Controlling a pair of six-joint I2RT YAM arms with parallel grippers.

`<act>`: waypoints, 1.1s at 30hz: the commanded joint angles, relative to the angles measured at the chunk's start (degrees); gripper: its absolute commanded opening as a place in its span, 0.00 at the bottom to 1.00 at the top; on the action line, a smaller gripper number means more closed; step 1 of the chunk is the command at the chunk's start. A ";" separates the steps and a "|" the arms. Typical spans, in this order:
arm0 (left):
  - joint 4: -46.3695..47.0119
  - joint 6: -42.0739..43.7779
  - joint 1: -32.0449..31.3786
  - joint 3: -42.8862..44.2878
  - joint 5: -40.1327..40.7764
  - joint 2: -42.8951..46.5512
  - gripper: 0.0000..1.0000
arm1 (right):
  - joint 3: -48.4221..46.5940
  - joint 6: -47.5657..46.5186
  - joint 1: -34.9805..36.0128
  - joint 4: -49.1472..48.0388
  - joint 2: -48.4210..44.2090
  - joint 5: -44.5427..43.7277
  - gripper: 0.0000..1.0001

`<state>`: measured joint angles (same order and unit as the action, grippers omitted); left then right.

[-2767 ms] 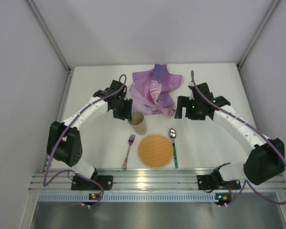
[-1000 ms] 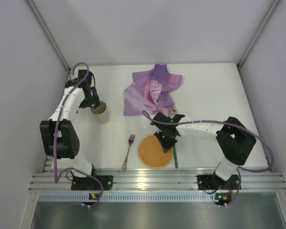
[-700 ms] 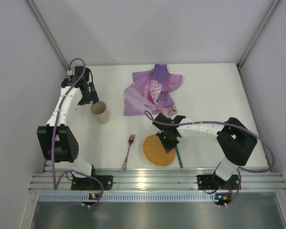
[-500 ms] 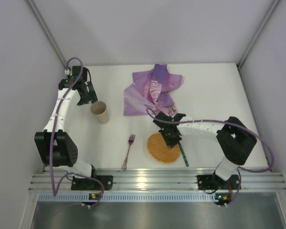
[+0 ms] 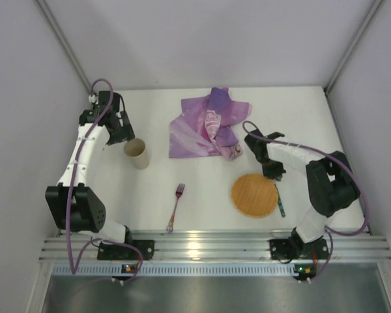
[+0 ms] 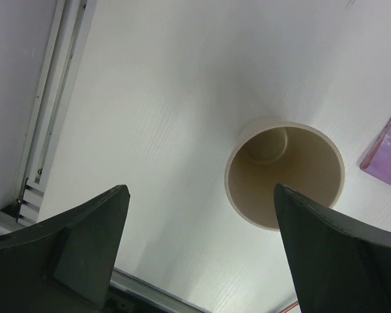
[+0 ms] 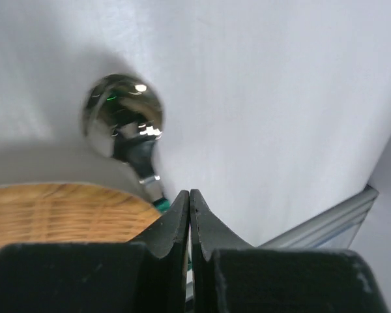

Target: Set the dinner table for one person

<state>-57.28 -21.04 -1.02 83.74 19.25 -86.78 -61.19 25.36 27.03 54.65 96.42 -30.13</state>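
Observation:
On the white dinner table (image 5: 300, 124) lie a round woven plate (image 5: 254, 194), a spoon (image 5: 279, 201) with a teal handle along the plate's right edge, and a fork (image 5: 176, 205) further left. My right gripper (image 5: 274, 171) is shut with nothing between its fingers. In the right wrist view the gripper's tips (image 7: 189, 194) sit over the spoon's handle at the plate's rim (image 7: 58, 208), just below the spoon bowl (image 7: 124, 124). My left gripper (image 5: 120, 127) is open, just behind a beige cup (image 5: 137, 154). The cup (image 6: 285, 173) stands upright and free ahead of the right finger.
A crumpled purple cloth (image 5: 208, 127) lies at the back centre of the table, its corner (image 6: 388, 150) showing beside the cup. Ribbed aluminium rails run along the table's near edge (image 5: 195, 248) and left edge (image 6: 45, 117).
My shut right gripper has swept right, and the plate and spoon have slid with it from the table's centre to the right side. The left gripper stays open by the cup.

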 commanded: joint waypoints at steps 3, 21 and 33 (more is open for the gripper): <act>-1.26 -2.42 -5.92 2.03 1.15 2.59 0.98 | -4.37 2.24 -6.28 5.03 0.61 -8.10 0.00; 13.77 -13.15 -22.27 5.01 -18.89 -18.15 0.98 | -33.64 -2.17 -4.08 -8.94 7.97 36.08 0.99; 14.65 -10.17 -19.38 4.77 -15.91 -24.22 0.94 | -45.93 0.21 -7.87 -14.48 26.00 44.63 0.93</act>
<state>-44.80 -32.25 -21.76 88.40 2.28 -111.63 -100.68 23.83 19.94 44.03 121.82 10.81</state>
